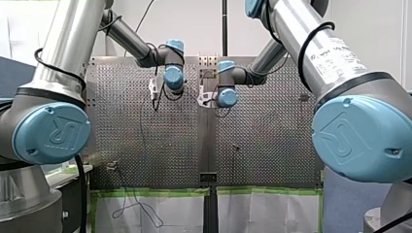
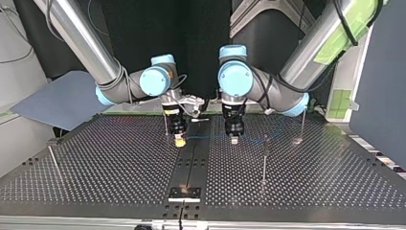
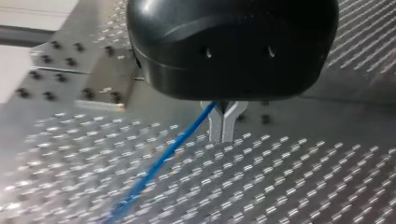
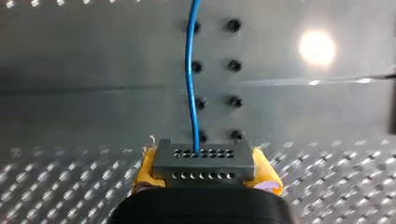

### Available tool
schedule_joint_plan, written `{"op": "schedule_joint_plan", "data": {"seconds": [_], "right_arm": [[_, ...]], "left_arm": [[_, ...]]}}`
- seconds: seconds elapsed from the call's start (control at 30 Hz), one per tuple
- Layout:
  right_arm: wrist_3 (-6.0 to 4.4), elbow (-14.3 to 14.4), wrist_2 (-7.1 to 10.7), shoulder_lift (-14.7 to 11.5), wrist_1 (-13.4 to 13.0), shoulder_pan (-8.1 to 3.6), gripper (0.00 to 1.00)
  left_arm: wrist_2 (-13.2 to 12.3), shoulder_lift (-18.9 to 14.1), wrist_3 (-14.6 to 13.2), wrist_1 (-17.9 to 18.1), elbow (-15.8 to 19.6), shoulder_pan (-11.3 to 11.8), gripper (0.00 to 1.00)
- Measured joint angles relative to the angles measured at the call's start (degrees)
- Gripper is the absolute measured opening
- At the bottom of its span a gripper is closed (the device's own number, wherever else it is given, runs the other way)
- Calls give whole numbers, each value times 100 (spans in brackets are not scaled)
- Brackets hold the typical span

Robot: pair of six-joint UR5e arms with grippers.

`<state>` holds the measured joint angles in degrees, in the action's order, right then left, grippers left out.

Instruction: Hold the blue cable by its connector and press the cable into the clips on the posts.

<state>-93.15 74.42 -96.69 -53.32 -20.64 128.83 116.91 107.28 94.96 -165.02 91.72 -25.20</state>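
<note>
My right end effector [image 4: 205, 173] is clamping the dark grey multi-hole connector [image 4: 204, 158] of the thin blue cable [image 4: 189, 70] just above the perforated metal bench [image 2: 311, 182], my left end effector [image 3: 224, 135] is pinching the cable narrowly, and carrying it taut to the slim metal post [image 2: 264, 160] is probably coming next.

Right wrist view: a round glare spot on the shiny table [image 4: 280, 93]; top view's backdrop is dark.
</note>
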Motion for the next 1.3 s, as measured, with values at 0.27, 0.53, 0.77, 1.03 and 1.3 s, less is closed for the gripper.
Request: {"op": "schedule_joint_plan", "data": {"seconds": [0.27,0.53,0.77,1.03,1.3], "right_arm": [[0,275,-268,1,339,-121,0],[-19,669,-292,0,374,-313,0],[-15,1068,-308,-1,365,-453,0],[65,1483,-338,-11,290,-590,0],[131,1929,-319,-39,100,-750,0]], "left_arm": [[35,231,244,351,351,-153,1],[62,265,220,747,555,-304,1],[86,516,50,812,562,-480,1],[210,920,26,1147,564,-780,1],[436,1352,-14,1578,563,-1181,1]]}}
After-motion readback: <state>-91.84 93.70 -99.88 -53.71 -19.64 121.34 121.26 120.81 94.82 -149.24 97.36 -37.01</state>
